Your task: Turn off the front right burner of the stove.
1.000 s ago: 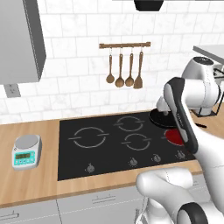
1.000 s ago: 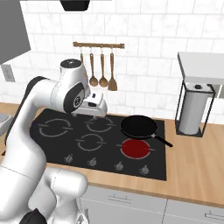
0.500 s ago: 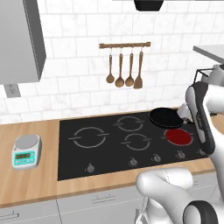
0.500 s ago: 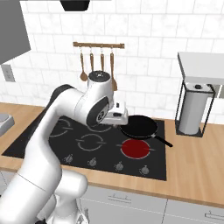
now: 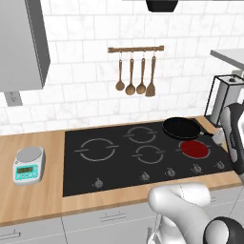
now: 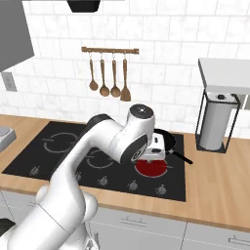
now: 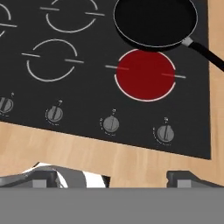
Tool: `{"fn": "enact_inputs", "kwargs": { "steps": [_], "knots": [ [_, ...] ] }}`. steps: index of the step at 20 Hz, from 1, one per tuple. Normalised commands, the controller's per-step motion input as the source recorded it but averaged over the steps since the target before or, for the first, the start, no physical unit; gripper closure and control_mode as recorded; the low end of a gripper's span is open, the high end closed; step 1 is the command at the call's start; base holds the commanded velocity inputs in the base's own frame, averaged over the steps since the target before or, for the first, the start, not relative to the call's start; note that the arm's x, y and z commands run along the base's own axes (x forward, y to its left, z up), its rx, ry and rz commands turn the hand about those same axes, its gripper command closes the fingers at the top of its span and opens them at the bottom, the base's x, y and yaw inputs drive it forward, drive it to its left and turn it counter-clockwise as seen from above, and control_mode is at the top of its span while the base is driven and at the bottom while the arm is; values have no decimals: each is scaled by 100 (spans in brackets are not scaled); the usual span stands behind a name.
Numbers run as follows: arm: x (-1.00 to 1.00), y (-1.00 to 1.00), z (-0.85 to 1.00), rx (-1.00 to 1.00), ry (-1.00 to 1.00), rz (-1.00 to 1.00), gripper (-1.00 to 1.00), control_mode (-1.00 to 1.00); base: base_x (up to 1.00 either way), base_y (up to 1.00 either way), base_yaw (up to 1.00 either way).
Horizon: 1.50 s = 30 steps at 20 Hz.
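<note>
On the stove [image 7: 92, 111], the front right burner [image 7: 145, 74] is glowing red, just at 6 o'clock of the black frying pan [image 7: 155, 20]. Gripper [image 7: 112, 178] is hovering above the wooden counter edge [image 7: 131, 164], jaws spread wide, holding nothing.

Bright, even rendered light, sharp throughout, soft faint shadows, no glare or blur
</note>
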Motion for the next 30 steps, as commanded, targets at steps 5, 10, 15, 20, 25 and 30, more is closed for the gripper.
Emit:
{"fn": "enact_inputs", "kwargs": {
  "steps": [5, 10, 15, 20, 25, 30],
  "knots": [
    [5, -49, -42, 0, 8, 0, -100, -100, 0, 0, 0],
    [3, -57, -51, 0, 13, -5, -100, -100, 0, 0, 0],
    [16, -39, -48, 0, 16, -14, -100, -100, 0, 0, 0],
    [31, -1, -36, 0, 16, -12, -100, -100, 0, 0, 0],
    [32, 0, -31, 0, 13, -7, -100, -100, 0, 0, 0],
    [9, -1, -36, 0, 5, -1, -100, -100, 0, 0, 0]
  ]
}}
